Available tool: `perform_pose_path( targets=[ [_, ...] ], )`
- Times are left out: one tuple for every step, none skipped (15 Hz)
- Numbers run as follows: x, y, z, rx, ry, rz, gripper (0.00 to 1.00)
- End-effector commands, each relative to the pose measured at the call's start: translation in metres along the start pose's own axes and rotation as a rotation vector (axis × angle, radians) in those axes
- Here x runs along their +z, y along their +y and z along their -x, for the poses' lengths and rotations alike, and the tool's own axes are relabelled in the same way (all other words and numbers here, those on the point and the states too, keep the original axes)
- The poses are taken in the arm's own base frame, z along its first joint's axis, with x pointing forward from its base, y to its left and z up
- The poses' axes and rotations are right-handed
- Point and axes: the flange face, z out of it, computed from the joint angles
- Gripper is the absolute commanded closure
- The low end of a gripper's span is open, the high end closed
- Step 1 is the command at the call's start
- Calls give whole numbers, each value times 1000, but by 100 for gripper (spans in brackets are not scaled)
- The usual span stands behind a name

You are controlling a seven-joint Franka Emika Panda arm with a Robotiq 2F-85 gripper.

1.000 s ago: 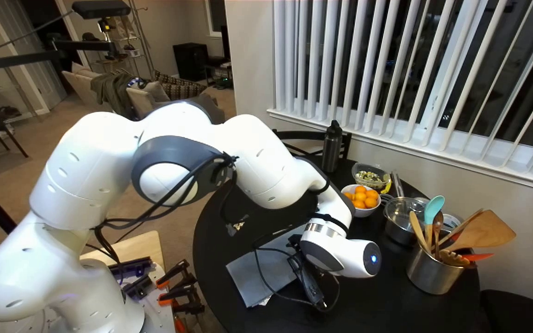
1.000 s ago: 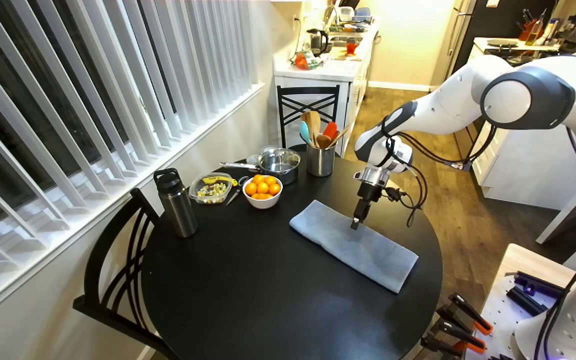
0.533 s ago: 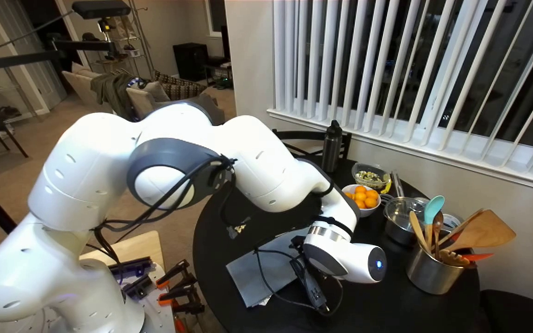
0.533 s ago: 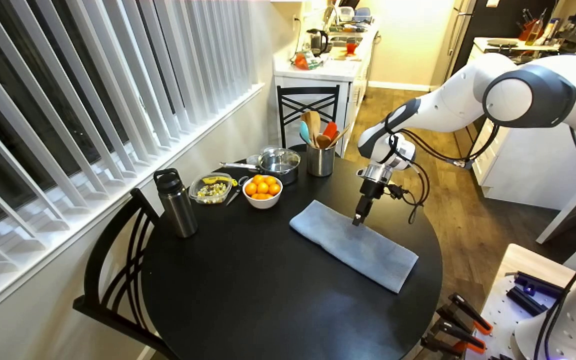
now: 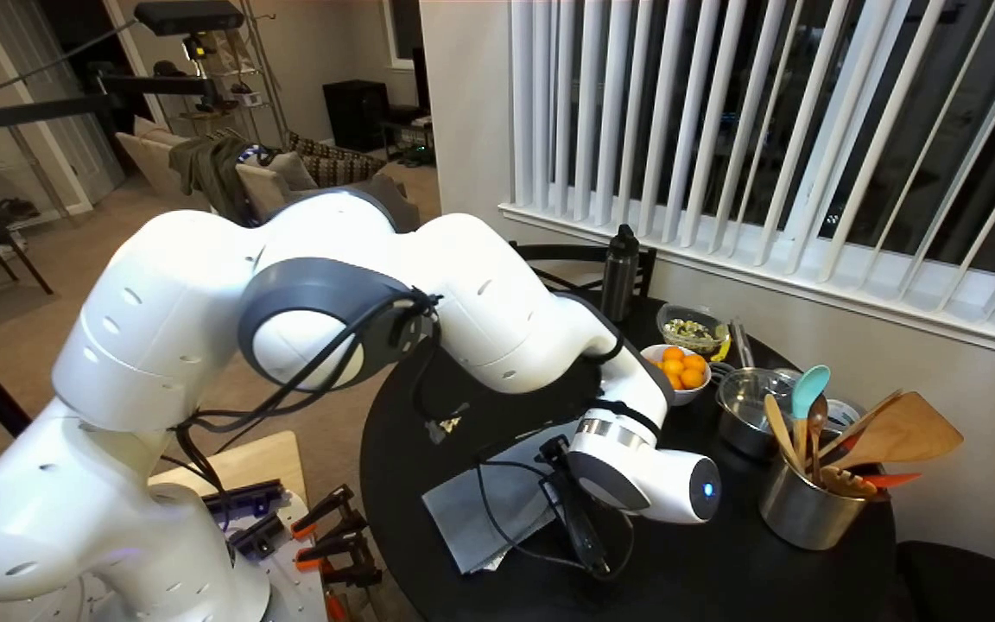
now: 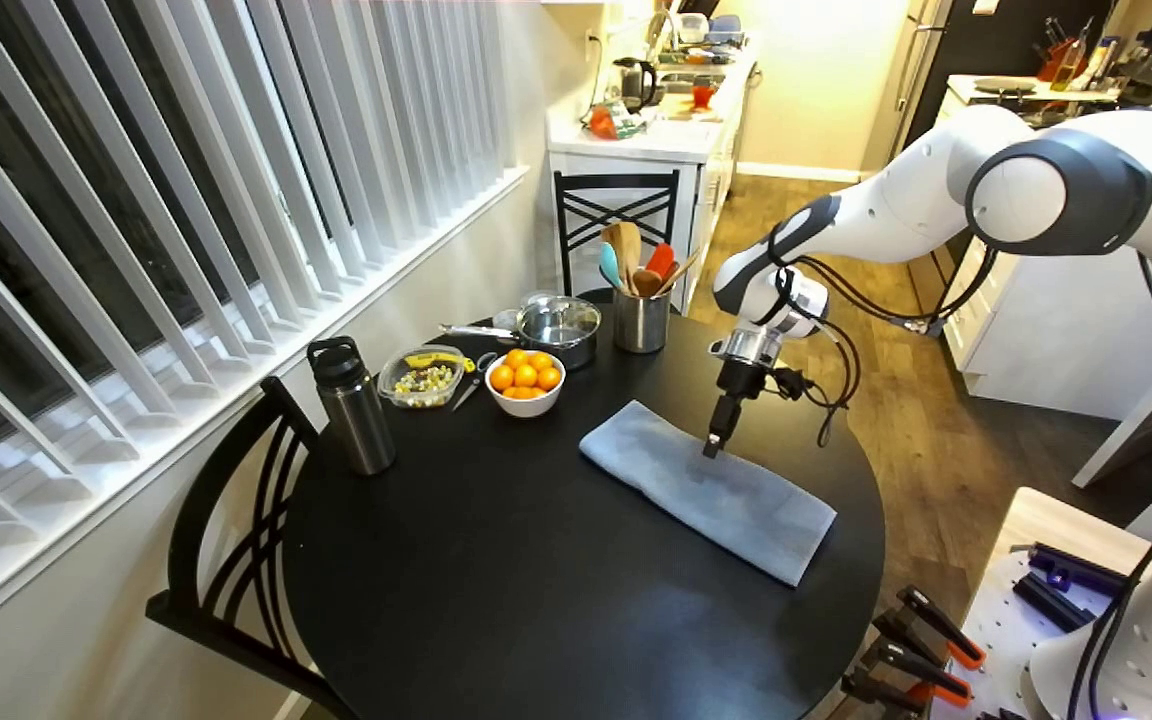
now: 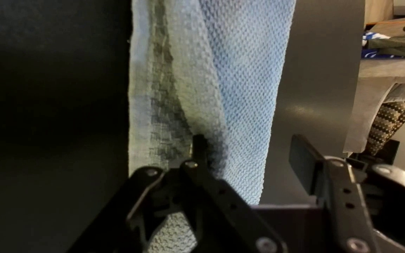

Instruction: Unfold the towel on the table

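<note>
The towel is a light blue folded strip lying on the black round table; it shows in both exterior views [image 5: 484, 518] [image 6: 701, 490]. In the wrist view the towel [image 7: 248, 70] shows stacked layers, with a rounded fold beside a flat, stained lower layer. My gripper [image 6: 712, 447] is at the towel's long edge on the arm's side. In the wrist view my gripper [image 7: 248, 146] is open, its fingers wide apart. The left finger [image 7: 199, 151] is against the rounded fold; I cannot tell whether it is between the layers. The right finger [image 7: 304, 165] is beyond the towel's edge, over the table.
A bowl of oranges [image 6: 524, 400], a pot [image 6: 576, 350], a utensil holder [image 6: 642, 325], a plastic container [image 6: 406, 390] and a dark bottle [image 6: 361, 430] stand on the table [image 6: 496, 600]. Loose cables [image 5: 497, 536] hang from the wrist.
My gripper rose slightly by half a second ago and is now lower again at the towel's edge. The towel stays in nearly the same place.
</note>
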Motion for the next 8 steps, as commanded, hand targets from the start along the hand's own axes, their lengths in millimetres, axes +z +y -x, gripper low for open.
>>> perform_pose_path(
  targets=[
    [-11,-5,4,1,13,-17,66],
    [-12,-4,4,2,14,-15,72],
    [-12,-4,4,3,15,-14,80],
    [-11,-4,4,6,15,-11,85],
    [-11,-4,4,6,16,-9,91],
    [-11,-5,3,10,19,-3,96],
    [-13,-8,3,13,24,1,98],
    [-16,-12,2,23,35,19,100]
  ],
)
